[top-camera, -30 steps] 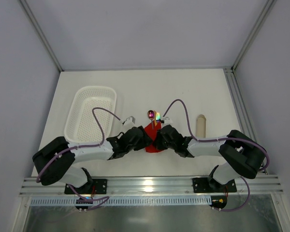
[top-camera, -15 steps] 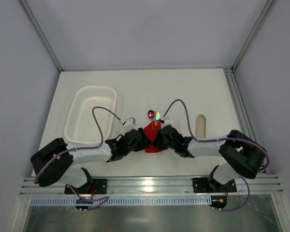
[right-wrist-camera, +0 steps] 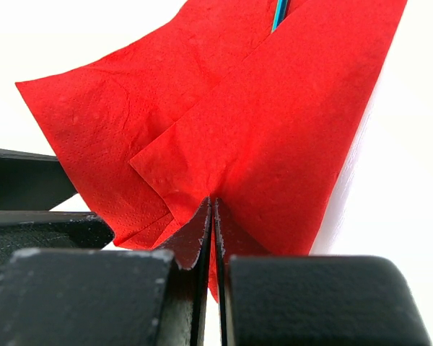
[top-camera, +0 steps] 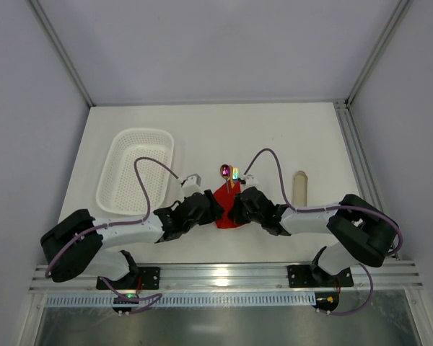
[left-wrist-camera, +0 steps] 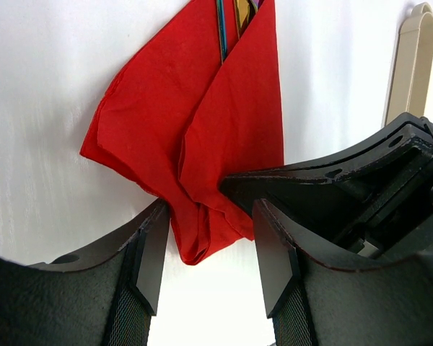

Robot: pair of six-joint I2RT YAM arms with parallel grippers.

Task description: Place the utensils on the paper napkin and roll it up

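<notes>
napkin: mid-worktop, folded over the utensils, heads showing at far end | right tool: closed, pinching near fold | left tool: open, straddling near corner | you: roll tight and even, pinch firm

White basket far left, beige tray right.

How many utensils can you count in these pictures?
3. The spoon, the knife and the fork lie side by side, heads sticking out of the far end of the napkin, handles wrapped inside. More could be hidden in the folds.
</notes>
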